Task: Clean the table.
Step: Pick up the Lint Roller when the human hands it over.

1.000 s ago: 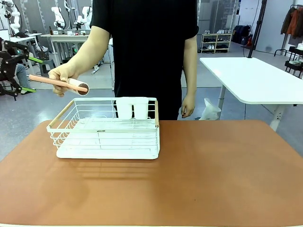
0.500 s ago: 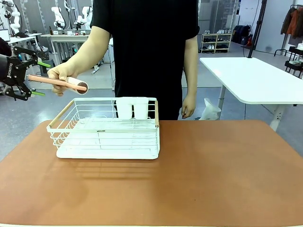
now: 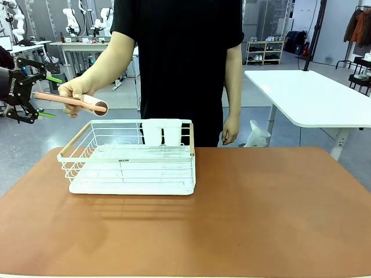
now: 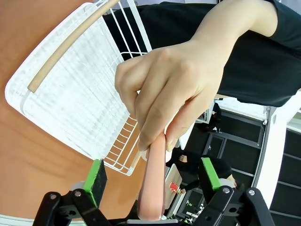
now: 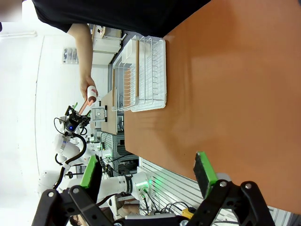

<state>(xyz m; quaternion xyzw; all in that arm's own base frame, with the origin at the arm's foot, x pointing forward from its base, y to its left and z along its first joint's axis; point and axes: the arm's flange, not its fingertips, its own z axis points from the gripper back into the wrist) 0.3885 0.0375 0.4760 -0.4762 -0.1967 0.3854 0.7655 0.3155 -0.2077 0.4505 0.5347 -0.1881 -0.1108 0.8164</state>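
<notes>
Left gripper [image 4: 154, 173], jaws wide apart, straddles the roller handle [image 4: 155, 197], whose long axis runs straight ahead into the person's hand [image 4: 174, 89].

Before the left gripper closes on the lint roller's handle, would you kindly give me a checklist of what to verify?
1. Left gripper jaws open: ok.
2. Lint roller handle between the green pads: ok, touching neither.
3. Person's hand clear of the pads: ok, though the fingers grip the handle just beyond them.
4. Wire dish rack apart from the roller: ok, the roller is held in the air.
5. Right gripper out of the way: ok, open over the table, far from the handover.
</notes>
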